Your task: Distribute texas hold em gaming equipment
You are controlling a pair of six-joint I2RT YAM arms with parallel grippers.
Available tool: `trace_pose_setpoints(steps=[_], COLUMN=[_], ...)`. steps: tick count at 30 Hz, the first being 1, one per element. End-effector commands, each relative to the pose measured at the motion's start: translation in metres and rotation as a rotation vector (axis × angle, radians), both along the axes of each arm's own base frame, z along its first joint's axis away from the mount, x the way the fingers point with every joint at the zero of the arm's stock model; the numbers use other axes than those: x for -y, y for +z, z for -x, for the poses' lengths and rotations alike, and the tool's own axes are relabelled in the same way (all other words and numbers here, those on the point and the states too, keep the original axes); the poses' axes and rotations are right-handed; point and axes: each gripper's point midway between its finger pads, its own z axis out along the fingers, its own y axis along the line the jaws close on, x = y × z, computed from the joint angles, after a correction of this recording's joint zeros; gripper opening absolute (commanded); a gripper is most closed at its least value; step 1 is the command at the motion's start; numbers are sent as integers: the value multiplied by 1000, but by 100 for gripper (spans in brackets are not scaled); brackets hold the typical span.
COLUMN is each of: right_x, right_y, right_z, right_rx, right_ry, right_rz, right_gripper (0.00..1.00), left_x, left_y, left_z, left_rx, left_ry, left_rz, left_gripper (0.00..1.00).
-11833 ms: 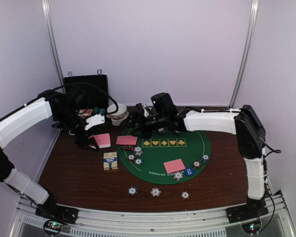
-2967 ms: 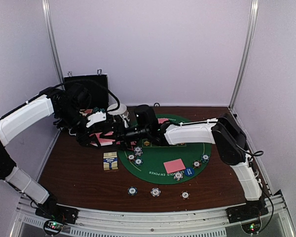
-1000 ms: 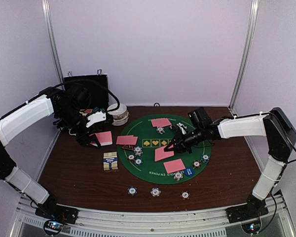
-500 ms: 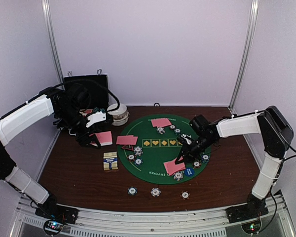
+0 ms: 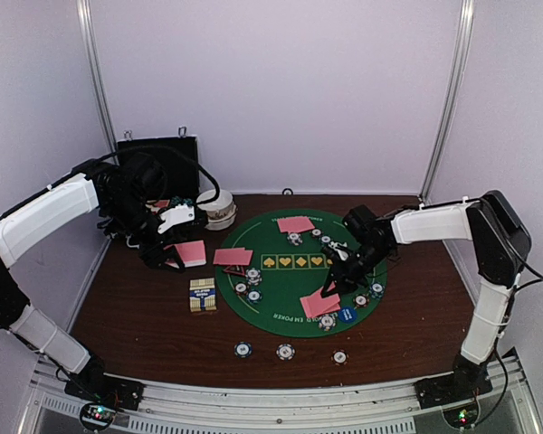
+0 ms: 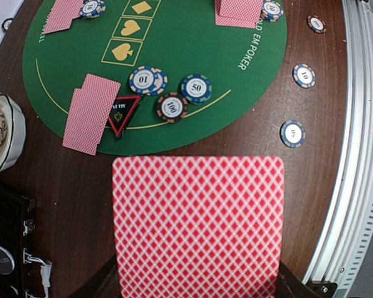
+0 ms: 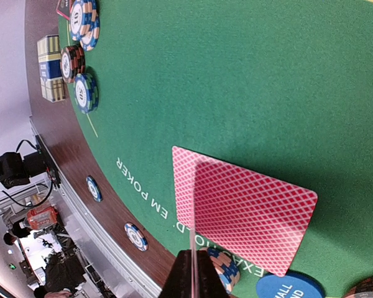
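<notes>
Pinching a pink-backed playing card (image 7: 191,233) edge-on, the right end effector (image 7: 191,264) hung just over a flat pink-backed card (image 7: 248,211) lying on the round green felt mat (image 7: 236,74), near a round blue marker button (image 7: 290,290). Left end effector (image 5: 174,259) clamped a deck of pink diamond-patterned cards (image 6: 198,220) above the brown wooden tabletop (image 6: 81,186), beside the mat.
</notes>
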Motion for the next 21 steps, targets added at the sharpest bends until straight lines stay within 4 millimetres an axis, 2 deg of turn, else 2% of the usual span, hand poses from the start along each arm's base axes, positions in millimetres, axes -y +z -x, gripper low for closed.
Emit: trace_pose_setpoints(steps=[1,8,10,14,17,21], right_x=[8,25,31,37,32,9], right_y=[-7,-1,6,26,37,38], right_z=[-3,-9,-15,-28,-37,-44], right_rx=[7,67,106,186,233,266], right_ry=[24,43,45,33,27,49], right_rz=[63,176,221,260,256,238], right_gripper=[9,33,40,45,48,48], left_x=[4,4,4,4,4,5], left_y=[20,20,21,21,21,22], left_z=[-1,-1,-1,-1,-1,-1], left_rx=[51,50,51,50,52,52], left_ry=[-12,-14,-14,-14,-13,-13], left_rz=[45,46,47,46,46,49], left_gripper=[0,0,0,0,0,0])
